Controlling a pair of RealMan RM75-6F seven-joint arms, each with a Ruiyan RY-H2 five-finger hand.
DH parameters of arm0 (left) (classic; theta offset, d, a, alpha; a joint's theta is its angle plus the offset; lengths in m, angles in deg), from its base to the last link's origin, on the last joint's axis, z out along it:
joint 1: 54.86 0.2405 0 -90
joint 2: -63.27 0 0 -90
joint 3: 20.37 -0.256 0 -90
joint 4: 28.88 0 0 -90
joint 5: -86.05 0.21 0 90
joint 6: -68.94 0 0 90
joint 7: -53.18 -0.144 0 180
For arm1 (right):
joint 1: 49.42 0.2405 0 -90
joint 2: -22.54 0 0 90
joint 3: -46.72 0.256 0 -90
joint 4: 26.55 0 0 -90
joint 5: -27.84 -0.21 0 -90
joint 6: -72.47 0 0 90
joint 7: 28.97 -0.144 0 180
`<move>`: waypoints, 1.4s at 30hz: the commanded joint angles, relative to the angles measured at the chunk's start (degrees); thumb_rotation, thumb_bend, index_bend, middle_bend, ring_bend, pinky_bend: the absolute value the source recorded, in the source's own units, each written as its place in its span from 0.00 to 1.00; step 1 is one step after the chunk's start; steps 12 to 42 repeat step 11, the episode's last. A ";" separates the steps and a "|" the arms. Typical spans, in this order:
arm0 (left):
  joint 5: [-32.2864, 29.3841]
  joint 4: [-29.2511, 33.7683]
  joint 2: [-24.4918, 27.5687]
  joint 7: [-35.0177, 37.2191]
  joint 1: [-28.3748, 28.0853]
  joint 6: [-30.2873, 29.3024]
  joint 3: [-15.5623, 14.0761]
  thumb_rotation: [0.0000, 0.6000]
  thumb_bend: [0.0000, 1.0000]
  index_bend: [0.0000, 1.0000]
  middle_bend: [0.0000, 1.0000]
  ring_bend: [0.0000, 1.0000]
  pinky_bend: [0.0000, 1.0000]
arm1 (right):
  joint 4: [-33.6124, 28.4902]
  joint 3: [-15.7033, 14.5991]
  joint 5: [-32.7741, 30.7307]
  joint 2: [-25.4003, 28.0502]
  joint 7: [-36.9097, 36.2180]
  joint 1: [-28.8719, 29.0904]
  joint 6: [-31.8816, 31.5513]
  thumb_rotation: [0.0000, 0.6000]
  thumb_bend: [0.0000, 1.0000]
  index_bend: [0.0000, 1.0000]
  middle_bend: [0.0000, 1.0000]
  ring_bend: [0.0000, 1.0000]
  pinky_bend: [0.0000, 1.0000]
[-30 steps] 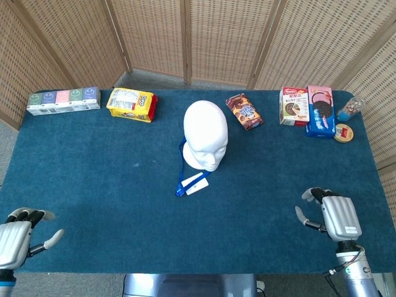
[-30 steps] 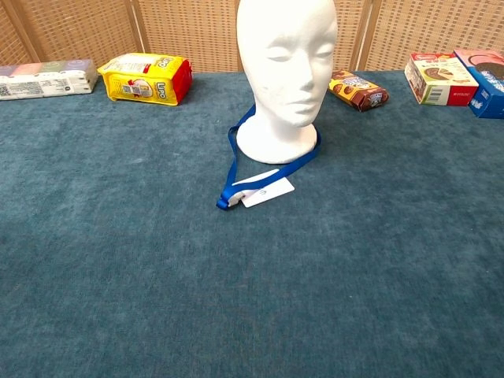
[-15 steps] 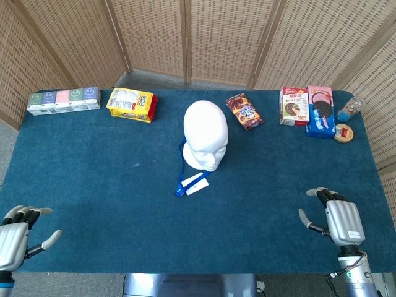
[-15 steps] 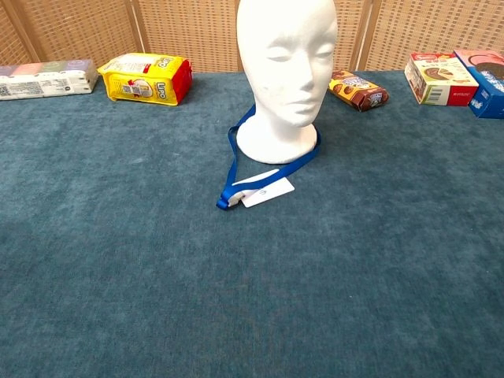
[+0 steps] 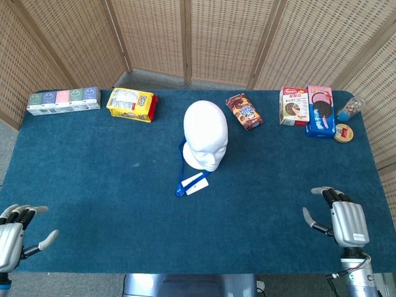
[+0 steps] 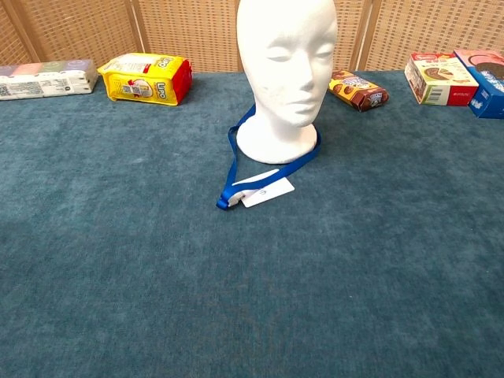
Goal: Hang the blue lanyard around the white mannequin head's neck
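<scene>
Blue lanyard (image 6: 233,161) circles the mannequin head (image 6: 287,75); each robot hand, left (image 5: 13,236) and right (image 5: 348,223), hovers empty, fingers spread.

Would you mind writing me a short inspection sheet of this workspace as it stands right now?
Surface: table covered in dark blue cloth.
Job's things: white mannequin head upright mid-table; blue lanyard looped around its neck base, its white badge lying on the cloth in front.
Clutter: along the far edge, pastel row of packs, yellow snack bag, brown cookie pack, snack boxes, small jar with a round lid beside it.
Hands: left hand and right hand at the near edge, fingers apart, holding nothing.
Cables: thin wire below the right hand's wrist.
Surroundings: woven folding screens behind the table.
</scene>
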 commanded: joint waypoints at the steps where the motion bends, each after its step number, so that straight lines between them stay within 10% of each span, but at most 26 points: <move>1: 0.41 0.31 0.32 -0.10 0.29 -0.24 0.21 0.09 0.10 0.27 0.32 0.21 0.12 | 0.15 0.04 0.49 0.10 -0.55 -0.43 -0.32 0.43 0.39 0.31 0.34 0.35 0.40; 42: 1.68 2.06 1.84 -0.34 1.23 -0.61 0.95 0.11 0.10 0.27 0.32 0.21 0.12 | 1.79 0.37 1.47 -0.20 -3.76 -1.90 -0.82 0.43 0.39 0.31 0.34 0.35 0.41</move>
